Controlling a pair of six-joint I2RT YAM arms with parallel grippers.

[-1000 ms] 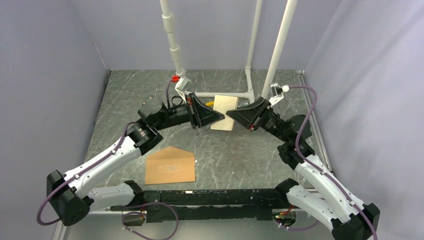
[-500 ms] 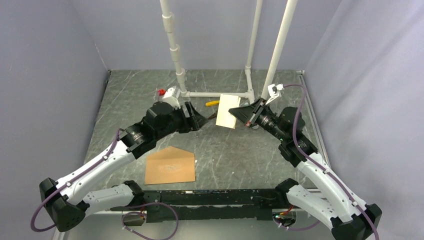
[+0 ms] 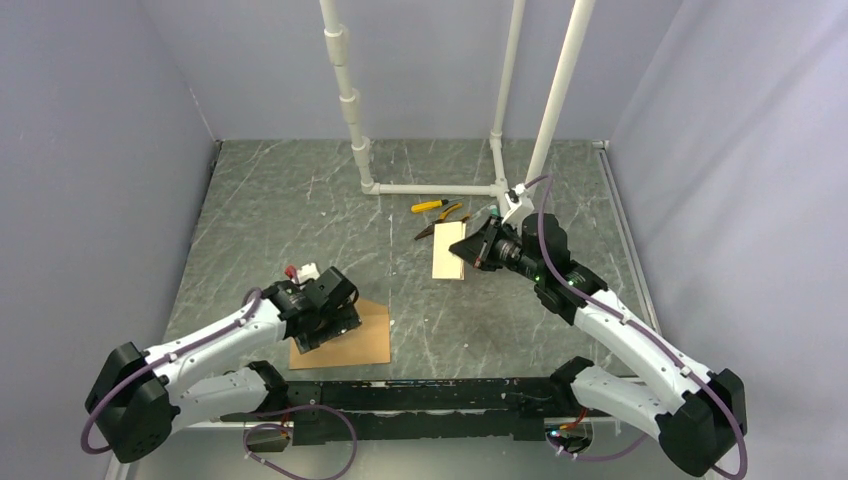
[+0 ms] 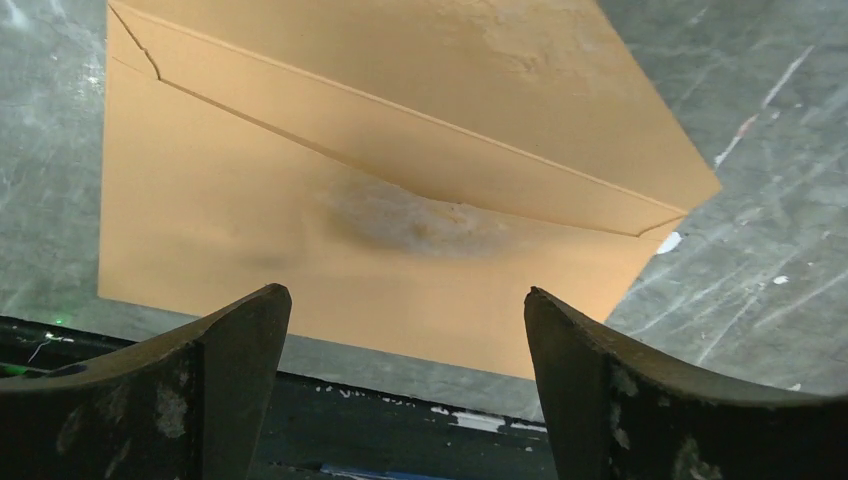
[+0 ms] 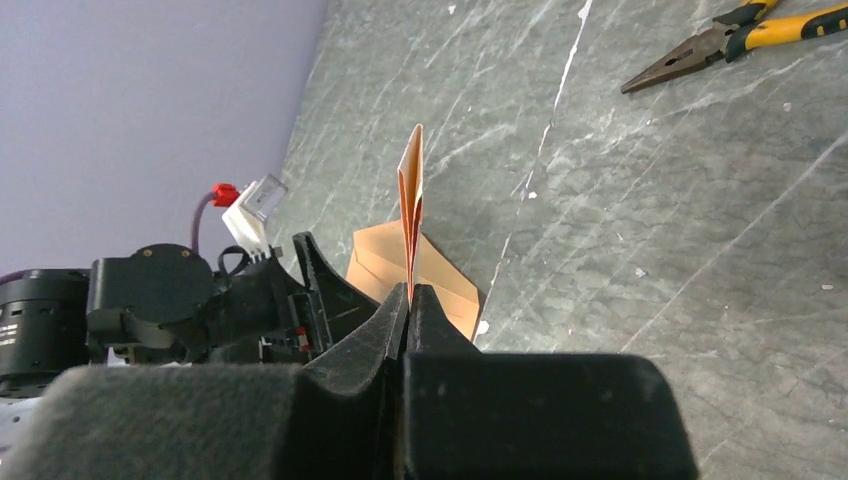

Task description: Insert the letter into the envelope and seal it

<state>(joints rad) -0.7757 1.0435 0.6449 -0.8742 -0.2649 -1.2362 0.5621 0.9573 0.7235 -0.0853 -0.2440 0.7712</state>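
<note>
The light tan letter (image 3: 447, 251) hangs above the table's back middle, pinched at its right edge by my right gripper (image 3: 463, 248), which is shut on it. In the right wrist view the letter (image 5: 410, 200) stands edge-on out of the closed fingertips (image 5: 408, 297). The brown envelope (image 3: 368, 335) lies flat near the front edge, its left part hidden under my left gripper (image 3: 325, 332). In the left wrist view the envelope (image 4: 300, 200) lies just beyond the wide-open left gripper (image 4: 405, 300), with nothing between the fingers (image 4: 235, 345).
Yellow-handled pliers (image 3: 440, 212) lie behind the letter, also seen in the right wrist view as pliers (image 5: 720, 35). A white pipe frame (image 3: 430, 188) stands at the back. A black rail (image 3: 420, 385) runs along the front edge just below the envelope.
My left gripper let go of the letter, opened wide and swung down and back to the envelope. The right gripper shut on the letter and now holds it alone.
</note>
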